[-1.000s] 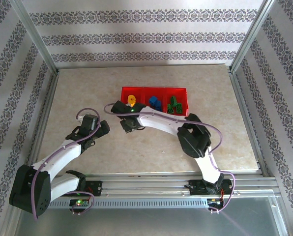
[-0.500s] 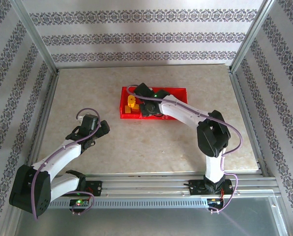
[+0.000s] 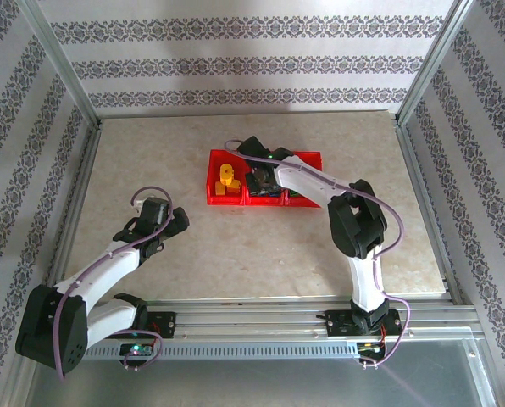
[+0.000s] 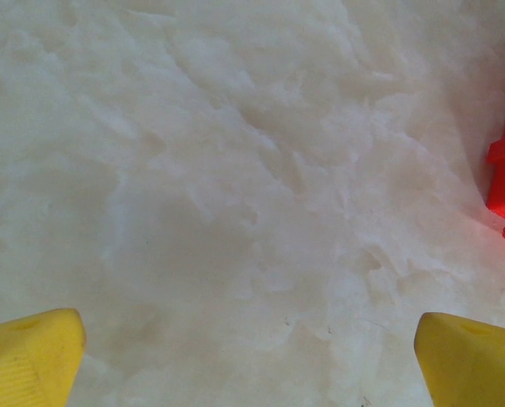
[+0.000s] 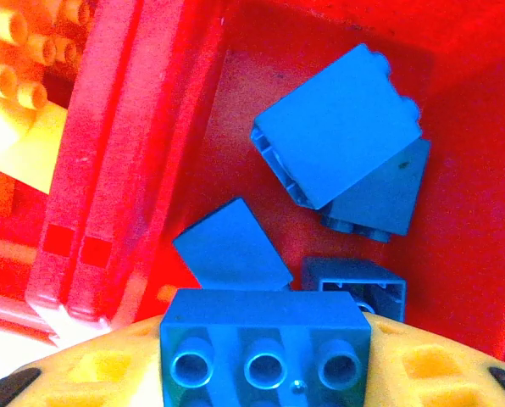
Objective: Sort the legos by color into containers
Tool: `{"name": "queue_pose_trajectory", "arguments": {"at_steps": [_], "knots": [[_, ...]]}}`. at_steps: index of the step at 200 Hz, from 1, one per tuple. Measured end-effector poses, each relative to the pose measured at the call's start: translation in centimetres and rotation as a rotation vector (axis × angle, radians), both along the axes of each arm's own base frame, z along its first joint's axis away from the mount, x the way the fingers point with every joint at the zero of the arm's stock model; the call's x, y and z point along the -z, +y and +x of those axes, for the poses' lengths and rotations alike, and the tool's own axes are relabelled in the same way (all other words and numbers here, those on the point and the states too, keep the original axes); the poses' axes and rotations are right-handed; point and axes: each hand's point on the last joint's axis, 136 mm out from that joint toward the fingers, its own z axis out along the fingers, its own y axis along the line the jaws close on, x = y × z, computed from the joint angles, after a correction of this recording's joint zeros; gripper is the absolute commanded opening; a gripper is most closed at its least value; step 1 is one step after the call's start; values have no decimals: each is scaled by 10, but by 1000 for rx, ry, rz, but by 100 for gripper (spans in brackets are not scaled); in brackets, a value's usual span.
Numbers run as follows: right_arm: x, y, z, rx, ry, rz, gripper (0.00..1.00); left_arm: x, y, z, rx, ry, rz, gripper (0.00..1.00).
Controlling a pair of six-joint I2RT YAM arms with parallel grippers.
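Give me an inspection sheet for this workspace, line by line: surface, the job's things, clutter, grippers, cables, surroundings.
Surface: beige marbled tabletop, no marks or spills seen.
Job's things: red tray with three compartments. The yellow legos are in its left one and the loose blue legos in the middle one. The right arm hides most of the right one.
Clutter: nothing seen.
Grippers: right gripper is over the middle compartment, jaws shut on a blue lego. Left gripper is above bare tabletop, jaws open, holding nothing.
Cables: left arm's purple cable and right arm's purple cable show no snag.
Surroundings: patterned walls and a metal frame.
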Motion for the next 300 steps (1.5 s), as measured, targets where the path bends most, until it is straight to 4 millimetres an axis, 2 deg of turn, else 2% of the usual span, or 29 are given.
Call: {"name": "queue_pose_trajectory", "arguments": {"at_steps": [38,75,164,240,269,300], "knots": [[1,2,8,-2,-6,-1,44,0,0,0,0,0,0,100],[5,-5,20,13,-12,-19,47,0,0,0,0,0,0,100],[7,-9,40,24,-24,-32,62,-2,0,0,0,-6,-2,100],[2,-7,43,14,-34,-30,66,-8,0,1,-1,-29,-8,99],[-16,-10,39,14,-59,-13,72,-11,0,1,-1,-39,-10,100],[-59,-21,27,23,-130,17,81,-15,2,-1,-5,-49,-8,100]]}}
